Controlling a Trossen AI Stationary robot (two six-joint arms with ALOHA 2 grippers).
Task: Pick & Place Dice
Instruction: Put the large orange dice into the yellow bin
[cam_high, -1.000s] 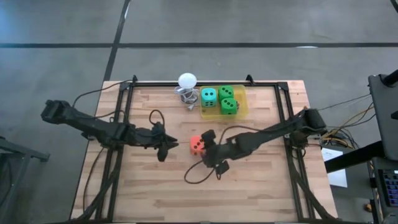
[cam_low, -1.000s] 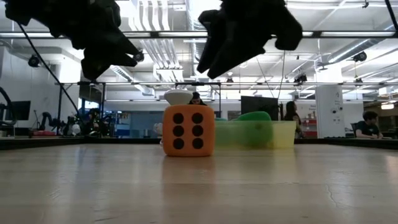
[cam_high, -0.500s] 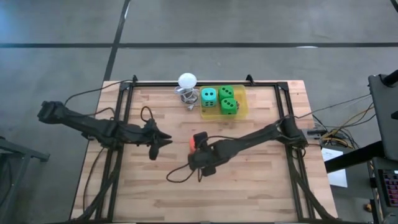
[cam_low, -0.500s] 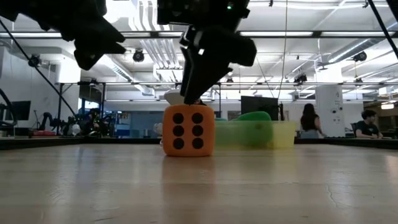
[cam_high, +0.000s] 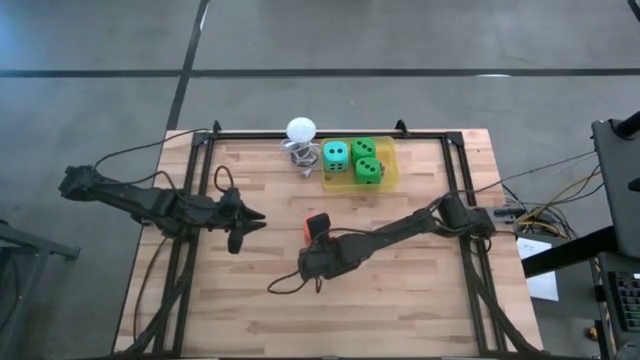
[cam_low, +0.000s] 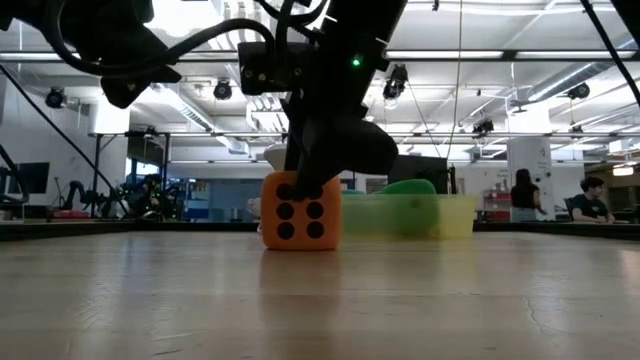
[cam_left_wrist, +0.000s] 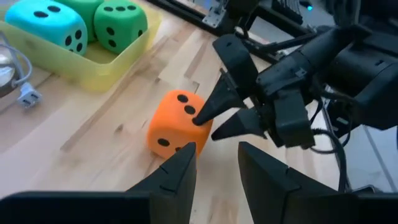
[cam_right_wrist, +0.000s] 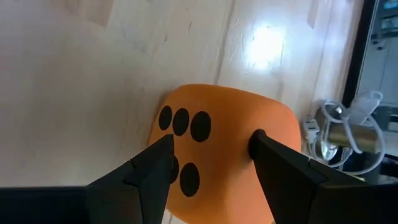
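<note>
Right now I have the right gripper (cam_right_wrist: 211, 163) down at the orange-red die (cam_high: 317, 226), which sits on the bare wooden table (cam_high: 400, 300) near the middle, well apart from the yellow tray (cam_high: 390, 172). From my right wrist camera the two dark fingers (cam_right_wrist: 283, 165) have their tips over the near part of the die, the gap between them narrower than the die; I cannot tell whether the pads are pressing on it yet. In the low view the die (cam_low: 300, 211) rests flat on the table with the right arm's wrist over it.

On the far side of the die from that arm, the left gripper (cam_high: 248, 218) hangs beside it, apart from it, pointing its way. Its fingers (cam_left_wrist: 171, 177) stand parted with nothing between them.

Beyond the die, the yellow tray holds the teal die (cam_high: 336, 154) and both green dice (cam_high: 366, 160) close together. Just beside the tray, on the side toward the left arm, stands a small lamp-like thing with a white round top and a white cable coiled round its metal body.
</note>
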